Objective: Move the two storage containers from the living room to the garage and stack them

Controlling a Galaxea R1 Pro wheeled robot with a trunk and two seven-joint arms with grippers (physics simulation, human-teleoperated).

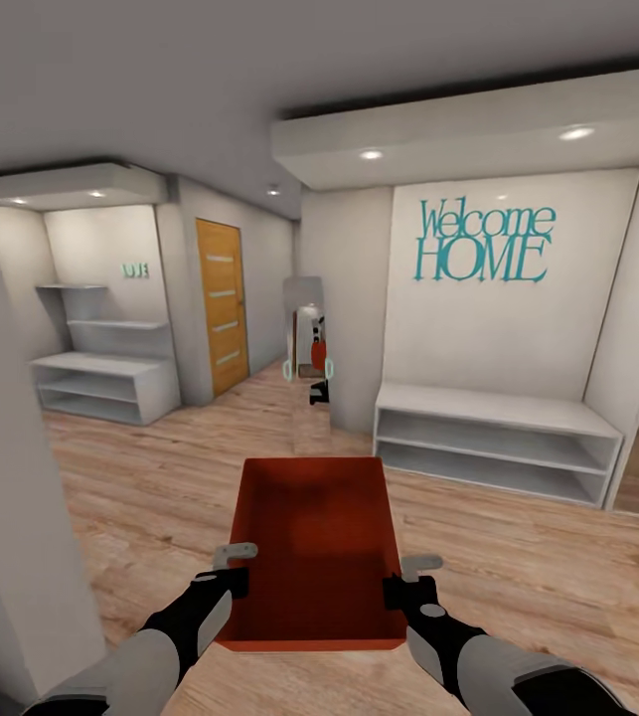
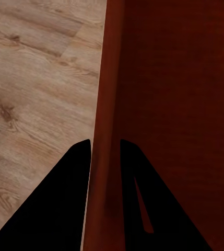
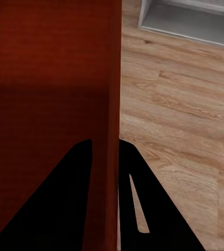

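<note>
Two grippers carry one storage container [image 1: 314, 547] above the wood plank floor [image 1: 518, 567], left gripper [image 1: 232, 569] and right gripper [image 1: 410, 581] each clamped on a side wall.

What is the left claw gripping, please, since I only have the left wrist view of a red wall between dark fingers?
Observer: The left claw pinches the left wall of an open storage container, carried above the wood floor.
Operator: Is the other side held too?
Observer: Yes, the right claw clamps the container's right wall, one finger inside and one outside.
Operator: What lies ahead?
Observer: A white bench under a "Welcome HOME" sign, and a wooden door to the left.
</note>
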